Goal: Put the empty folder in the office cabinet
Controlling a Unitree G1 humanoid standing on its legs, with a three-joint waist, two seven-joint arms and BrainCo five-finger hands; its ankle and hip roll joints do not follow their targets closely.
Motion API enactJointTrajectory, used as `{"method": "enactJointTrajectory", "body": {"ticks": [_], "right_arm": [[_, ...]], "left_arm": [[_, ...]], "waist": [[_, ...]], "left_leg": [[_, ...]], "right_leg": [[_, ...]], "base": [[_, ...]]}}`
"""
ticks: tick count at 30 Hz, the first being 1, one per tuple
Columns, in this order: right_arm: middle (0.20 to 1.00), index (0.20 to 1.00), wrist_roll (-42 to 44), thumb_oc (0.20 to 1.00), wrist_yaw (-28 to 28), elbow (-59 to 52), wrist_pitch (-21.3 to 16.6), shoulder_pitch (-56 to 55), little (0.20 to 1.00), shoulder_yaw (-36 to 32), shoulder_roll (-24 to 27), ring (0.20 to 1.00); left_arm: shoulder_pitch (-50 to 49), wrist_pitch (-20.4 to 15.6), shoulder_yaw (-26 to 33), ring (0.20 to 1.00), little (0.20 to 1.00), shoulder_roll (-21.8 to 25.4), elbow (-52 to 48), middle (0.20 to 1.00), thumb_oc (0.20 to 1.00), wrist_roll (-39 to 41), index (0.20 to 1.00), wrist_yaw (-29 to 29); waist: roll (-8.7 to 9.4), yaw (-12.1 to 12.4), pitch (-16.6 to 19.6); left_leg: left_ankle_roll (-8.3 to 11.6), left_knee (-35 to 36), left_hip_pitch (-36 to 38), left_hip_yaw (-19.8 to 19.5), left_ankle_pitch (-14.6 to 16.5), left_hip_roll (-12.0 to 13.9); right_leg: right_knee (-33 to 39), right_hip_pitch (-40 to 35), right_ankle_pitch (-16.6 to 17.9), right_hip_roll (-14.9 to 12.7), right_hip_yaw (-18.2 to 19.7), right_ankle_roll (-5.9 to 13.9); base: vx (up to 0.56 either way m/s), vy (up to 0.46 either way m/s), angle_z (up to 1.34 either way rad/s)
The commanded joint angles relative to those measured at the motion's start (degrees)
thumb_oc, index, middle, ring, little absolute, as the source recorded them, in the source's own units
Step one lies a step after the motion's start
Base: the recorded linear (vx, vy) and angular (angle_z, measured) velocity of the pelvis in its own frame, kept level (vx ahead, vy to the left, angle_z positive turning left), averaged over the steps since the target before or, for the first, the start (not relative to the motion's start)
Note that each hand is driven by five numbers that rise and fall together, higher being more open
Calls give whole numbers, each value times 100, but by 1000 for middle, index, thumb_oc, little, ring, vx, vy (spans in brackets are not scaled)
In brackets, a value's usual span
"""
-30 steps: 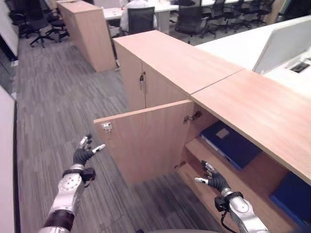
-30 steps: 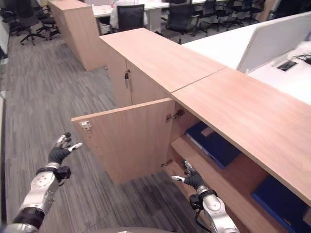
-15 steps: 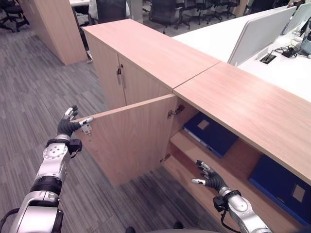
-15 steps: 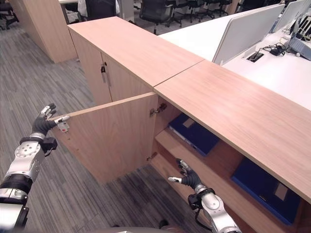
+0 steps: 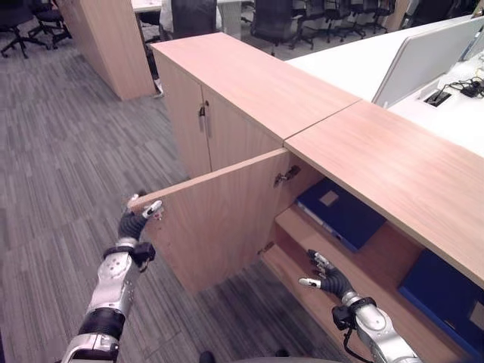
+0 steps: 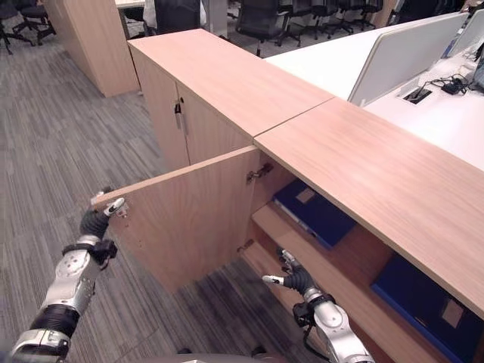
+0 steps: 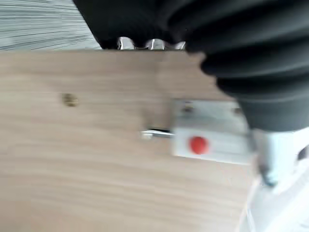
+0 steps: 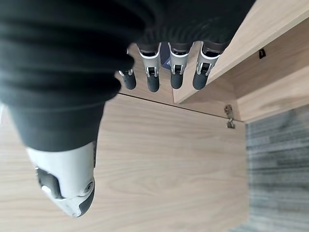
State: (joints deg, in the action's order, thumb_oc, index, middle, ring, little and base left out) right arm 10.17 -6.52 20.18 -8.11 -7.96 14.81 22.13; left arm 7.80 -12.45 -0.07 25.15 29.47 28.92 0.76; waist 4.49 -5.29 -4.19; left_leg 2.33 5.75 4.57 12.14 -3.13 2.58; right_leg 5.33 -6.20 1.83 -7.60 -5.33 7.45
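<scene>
Already the office cabinet (image 5: 393,162) stood open, its door (image 5: 227,219) swung out toward eight o'clock, and a dark blue folder (image 5: 344,215) lay flat on the upper shelf inside; whether that was the task's empty folder I could not tell. A second blue folder (image 5: 446,291) lay further along the shelf at four o'clock. Neither hand carried anything. The left hand (image 5: 134,221) met the door's free top corner, just beside the small white latch (image 7: 212,135) with its red button; its fingers (image 7: 154,44) reached around the door's free side edge and their ends were hidden, so I could not tell whether they gripped or merely rested. The right hand (image 5: 327,276) hovered with relaxed, spread fingers before the lower shelf (image 5: 318,280), holding nothing.

Judging by this, the step in hand was opening the door wider. Doing it well would mean swinging the free corner steadily away from the opening while keeping the right hand clear. A neighbouring closed cabinet (image 5: 227,91) with a handle (image 5: 202,112) stood at eleven o'clock, and office chairs (image 5: 280,19) at twelve, well apart
</scene>
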Motion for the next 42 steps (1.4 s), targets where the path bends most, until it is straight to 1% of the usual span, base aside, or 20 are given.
{"method": "enactJointTrajectory", "body": {"ticks": [1, 8, 14, 16, 18, 19, 20, 21, 24, 26, 27, 28, 29, 31, 32, 34, 37, 39, 40, 42], "right_arm": [[1000, 1000, 180, 1000, 43, -305, -183, 269, 1000, -168, -110, 1000], [1000, 1000, 79, 1000, 39, -400, -163, 147, 1000, -311, -185, 1000], [1000, 1000, 47, 1000, 87, -499, -175, 218, 1000, -394, -226, 1000], [1000, 1000, 55, 1000, 134, -513, -173, 402, 1000, -369, -232, 1000], [1000, 1000, 36, 1000, 170, -527, -180, 514, 1000, -365, -230, 1000], [1000, 1000, 20, 1000, 190, -521, -193, 609, 1000, -361, -249, 1000], [1000, 1000, 20, 1000, 190, -521, -194, 612, 1000, -361, -251, 1000], [1000, 1000, 13, 1000, 186, -513, -192, 644, 1000, -357, -254, 1000], [1000, 1000, -22, 1000, 255, -373, -190, 903, 1000, -315, -271, 1000], [1000, 1000, -29, 1000, 330, -286, -195, 1002, 1000, -320, -272, 1000], [1000, 1000, -44, 1000, 393, -259, -185, 1078, 1000, -347, -246, 1000], [1000, 1000, -50, 1000, 417, -241, -180, 1108, 1000, -335, -240, 1000], [1000, 1000, -76, 1000, 481, -180, -175, 1206, 1000, -315, -181, 1000], [1000, 1000, -73, 1000, 484, -217, -167, 1224, 1000, -287, -109, 1000], [1000, 1000, -68, 1000, 491, -293, -152, 1181, 1000, -309, -41, 1000], [1000, 1000, -74, 1000, 490, -324, -149, 1175, 1000, -311, 2, 1000], [1000, 1000, -82, 1000, 574, -342, -147, 1183, 1000, -393, 148, 1000], [1000, 1000, -106, 1000, 587, -308, -140, 1175, 1000, -397, 178, 1000], [1000, 1000, -114, 1000, 610, -290, -149, 1177, 1000, -383, 186, 1000], [1000, 1000, -124, 1000, 652, -245, -135, 1285, 1000, -332, 234, 1000]], "left_arm": [[352, -61, -523, 1000, 1000, -256, -170, 1000, 1000, 9, 1000, 418], [-163, 29, -751, 1000, 1000, -481, -839, 1000, 1000, 17, 1000, 723], [-480, 112, -1049, 1000, 1000, -388, -1461, 1000, 1000, -188, 1000, 914], [-528, 144, -1114, 1000, 1000, -345, -1669, 1000, 1000, -169, 1000, 948], [-655, 200, -1144, 1000, 1000, -269, -1923, 1000, 1000, -159, 1000, 1020], [-844, 231, -1172, 1000, 1000, -155, -2210, 1000, 1000, -228, 1000, 1108], [-846, 236, -1169, 1000, 1000, -152, -2219, 1000, 1000, -228, 1000, 1107], [-960, 256, -1157, 1000, 1000, -115, -2327, 1000, 1000, -247, 1000, 1138], [-1202, 352, -1227, 1000, 1000, 4, -2617, 1000, 1000, -279, 1000, 1277], [-1262, 337, -1300, 1000, 1000, 67, -2680, 1000, 1000, -368, 1000, 1332], [-1310, 334, -1344, 1000, 1000, 114, -2760, 1000, 1000, -430, 1000, 1357], [-1339, 320, -1367, 1000, 1000, 122, -2799, 1000, 1000, -460, 1000, 1364], [-1397, 309, -1446, 1000, 1000, 126, -2829, 1000, 1000, -540, 1000, 1376], [-1415, 305, -1472, 1000, 1000, 93, -2842, 1000, 1000, -516, 1000, 1379], [-1412, 310, -1491, 1000, 1000, 20, -2882, 1000, 1000, -485, 1000, 1379], [-1413, 324, -1525, 1000, 1000, -5, -2911, 1000, 1000, -456, 1000, 1389], [-1301, 341, -1629, 1000, 1000, -143, -2971, 1000, 1000, -447, 1000, 1396], [-1273, 318, -1687, 1000, 1000, -231, -2988, 1000, 1000, -491, 1000, 1396], [-1268, 317, -1730, 1000, 1000, -269, -2977, 1000, 1000, -484, 1000, 1393], [-1186, 276, -1801, 1000, 1000, -316, -2975, 1000, 1000, -503, 1000, 1337]], "waist": [[28, -32, 22], [9, 64, -29], [-69, 139, -234], [-160, 277, -405], [-293, 451, -418], [-374, 592, -398], [-372, 596, -390], [-391, 664, -367], [-401, 924, -229], [-370, 1050, -118], [-371, 1079, -64], [-372, 1088, -39], [-415, 1064, 35], [-506, 992, 55], [-584, 894, 45], [-638, 861, 18], [-843, 606, -83], [-934, 494, -133], [-943, 455, -171], [-946, 485, -283]], "left_leg": [[-124, -75, 467, -295, 737, -65], [-200, -75, 389, -370, 721, -145], [-250, -75, 283, -366, 644, -175], [-282, -125, 140, -236, 561, -103], [-310, -201, -30, -42, 469, -27], [-373, -304, -136, 220, 442, 14], [-376, -317, -162, 226, 429, 16], [-397, -342, -163, 345, 445, 29], [-435, -477, -323, 789, 390, 33], [-407, -451, -406, 1041, 326, 25], [-355, -459, -479, 1174, 247, 66], [-327, -447, -520, 1230, 196, 92], [-207, -438, -613, 1367, 17, 235], [-70, -420, -634, 1436, -149, 414], [59, -414, -631, 1468, -293, 588], [126, -403, -612, 1495, -378, 667], [358, -431, -574, 1602, -641, 967], [450, -484, -528, 1622, -669, 1107], [488, -536, -529, 1571, -671, 1146], [539, -710, -656, 1025, -619, 1107]], "right_leg": [[-363, 263, 64, -385, -289, 532], [-494, 340, 82, -479, -344, 555], [-770, 612, 199, -562, -357, 619], [-1184, 817, 166, -640, -674, 606], [-1666, 773, -114, -771, -1344, 466], [-2215, 614, -334, -895, -1826, 378], [-2207, 634, -315, -893, -1824, 369], [-2395, 553, -416, -975, -1983, 346], [-2482, 133, -268, -1185, -2483, 413], [-2224, -67, -95, -1268, -2606, 521], [-1935, -239, -168, -1262, -2665, 544], [-1743, -295, -164, -1233, -2660, 551], [-1195, -441, -348, -1022, -2536, 510], [-794, -517, -476, -798, -2368, 441], [-511, -571, -543, -616, -2213, 358], [-388, -617, -553, -525, -2172, 317], [-57, -674, -633, -256, -1898, 234], [-33, -634, -690, -183, -1695, 196], [-33, -613, -704, -162, -1615, 184], [-33, -499, -677, -120, -1345, 126]], "base": [[-26, 34, 1], [-43, 24, 2], [-102, -9, 2], [-259, -42, -6], [-261, -1, -36], [-219, 12, -72], [-199, -1, -89], [-128, -39, -73], [-159, -75, -65], [-131, -165, -124], [-143, -206, -126], [-155, -382, -94], [-121, -333, -67], [-79, -374, -70], [-63, -305, -78], [-59, -233, -49], [-109, -278, -51], [-67, -139, -44], [-55, -128, -71], [-84, -126, -98]]}}
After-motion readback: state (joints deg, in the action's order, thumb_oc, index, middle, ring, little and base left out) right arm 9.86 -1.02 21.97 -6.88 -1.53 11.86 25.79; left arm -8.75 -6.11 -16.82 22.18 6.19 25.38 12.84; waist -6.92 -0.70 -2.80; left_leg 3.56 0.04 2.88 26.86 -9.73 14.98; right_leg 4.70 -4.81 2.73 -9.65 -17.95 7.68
